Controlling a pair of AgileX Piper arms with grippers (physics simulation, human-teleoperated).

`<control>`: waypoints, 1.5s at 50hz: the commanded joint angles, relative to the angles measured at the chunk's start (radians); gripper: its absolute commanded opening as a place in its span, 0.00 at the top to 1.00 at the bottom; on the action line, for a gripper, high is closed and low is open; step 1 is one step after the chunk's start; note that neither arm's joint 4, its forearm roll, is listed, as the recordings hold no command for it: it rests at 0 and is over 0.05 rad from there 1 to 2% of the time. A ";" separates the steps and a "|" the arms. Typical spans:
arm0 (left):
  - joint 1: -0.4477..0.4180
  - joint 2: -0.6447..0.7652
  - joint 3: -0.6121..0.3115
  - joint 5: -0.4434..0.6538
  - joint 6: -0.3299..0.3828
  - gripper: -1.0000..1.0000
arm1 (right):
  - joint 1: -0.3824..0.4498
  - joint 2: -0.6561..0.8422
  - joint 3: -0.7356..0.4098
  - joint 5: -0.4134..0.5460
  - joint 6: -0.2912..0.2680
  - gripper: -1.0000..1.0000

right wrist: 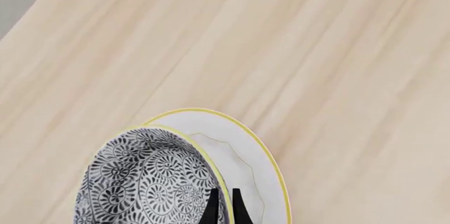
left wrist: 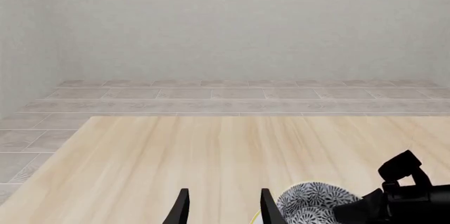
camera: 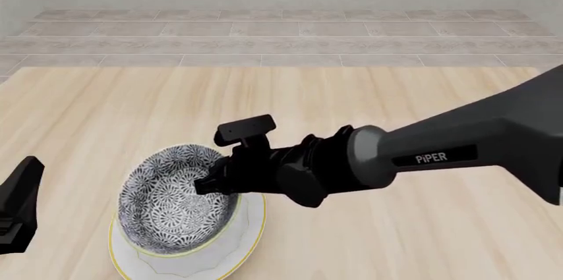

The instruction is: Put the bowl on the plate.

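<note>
Pinching the bowl's (camera: pixel 180 197) rim, the right claw (right wrist: pixel 223 205) has its two thin black fingers nearly together with the yellow edge of the wall caught between them, one finger inside the bowl and one outside, so it's a narrow grip on the bowl. In the front view the claw (camera: pixel 209 184) comes in from the right and meets the bowl on its right-hand side.

The bowl, patterned dark grey and white inside, sits over the plate (camera: pixel 242 244), tipped a bit so its inside faces the camera. Can't really tell if its base is fully resting on the plate or just above it. The plate is white with a thin yellow rim and a faint wavy line inside, and it sticks out past the bowl on the right and near side. Nothing's in the bowl.

The left claw (left wrist: pixel 222 207) is off to the left and touching nothing, fingers spread moderately with bare table (camera: pixel 370 95) between them. The bowl (left wrist: pixel 313 203) and right arm (left wrist: pixel 401 195) show just beside it in its wrist view.
</note>
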 commanded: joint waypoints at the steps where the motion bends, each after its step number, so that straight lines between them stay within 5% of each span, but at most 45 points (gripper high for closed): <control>1: 0.000 0.000 0.000 0.000 0.000 0.00 | 0.007 0.011 0.000 -0.008 0.016 1.00; 30: 0.000 0.000 0.000 0.000 0.000 0.00 | -0.015 0.015 0.005 -0.012 -0.013 1.00; 31: 0.000 0.000 0.000 0.000 0.000 0.00 | -0.021 0.016 0.003 -0.007 -0.014 0.00; 57: 0.000 0.000 0.000 0.000 0.000 0.00 | -0.044 -0.045 0.008 0.012 -0.037 0.00; 75: 0.000 0.000 0.000 0.000 0.000 0.00 | -0.120 -0.313 -0.004 0.134 -0.158 0.00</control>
